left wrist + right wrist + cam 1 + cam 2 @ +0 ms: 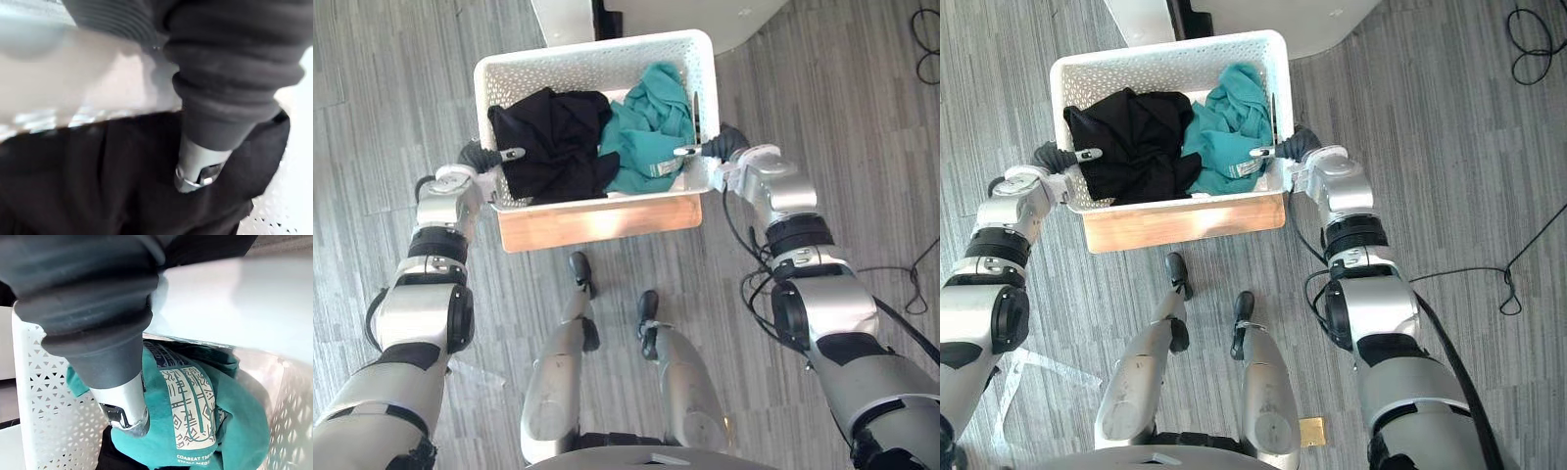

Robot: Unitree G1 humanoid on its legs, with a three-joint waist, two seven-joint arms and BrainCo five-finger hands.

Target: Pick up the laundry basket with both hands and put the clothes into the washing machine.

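wooden stand shows nearest us, just below the middle of the frame, under the near wall of the white laundry basket; we cannot tell whether the basket rests on it. our left hand grasps the basket's left rim, thumb hooked inside against the black garment, the other fingers hidden outside the wall. our right hand grasps the right rim likewise, thumb over the teal garment. both garments lie in the basket, centre frame. at the top edge stands the white washing machine on the grey plank floor.
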